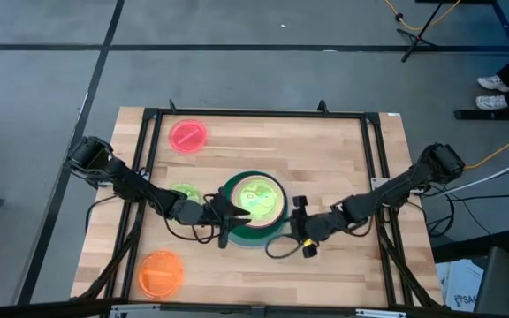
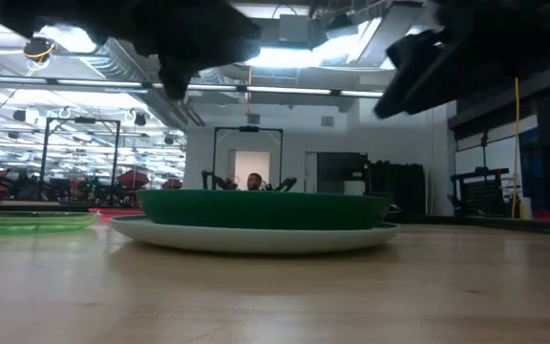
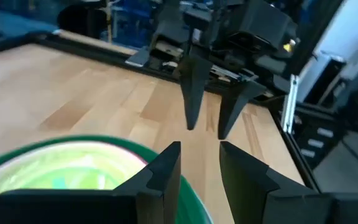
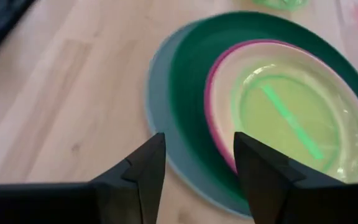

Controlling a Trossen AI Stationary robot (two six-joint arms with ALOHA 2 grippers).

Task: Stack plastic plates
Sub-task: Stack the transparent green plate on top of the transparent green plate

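The stack point(image 1: 254, 205) sits near the middle of my wooden table point(image 1: 343, 159), slightly toward the front edge. Its base is the light blue plate point(image 4: 160, 134), whose rim shows as a pale crescent beneath the dark green plate point(image 4: 188, 81). Inside the green one lies the magenta plate point(image 4: 211, 93), seen only as a thin rim, then the peach plate point(image 4: 229, 81), and on top a lime green plate point(image 4: 291, 121). In the low view the dark green plate point(image 2: 261, 208) rises as a shallow wall above the wide pale plate point(image 2: 256, 236) under it.

My left gripper point(image 1: 224, 216) hangs over the stack's left edge, well above the green rim; its fingers point(image 3: 163, 174) stand a little apart and grip nothing. My right gripper point(image 1: 300, 231) hovers just beside the stack's right edge, over bare wood, its fingers point(image 4: 145, 171) likewise parted and empty, with the blue rim lying just ahead of them. In the left wrist view the right gripper point(image 3: 207, 102) faces mine across the stack.

Three plates lie loose. A second lime green plate point(image 1: 184, 194) rests just left of the stack, partly under my left arm. The pink-red plate point(image 1: 187, 136) lies near the table's far left corner, well apart from both grippers. The orange plate point(image 1: 161, 273) lies near the front left corner.
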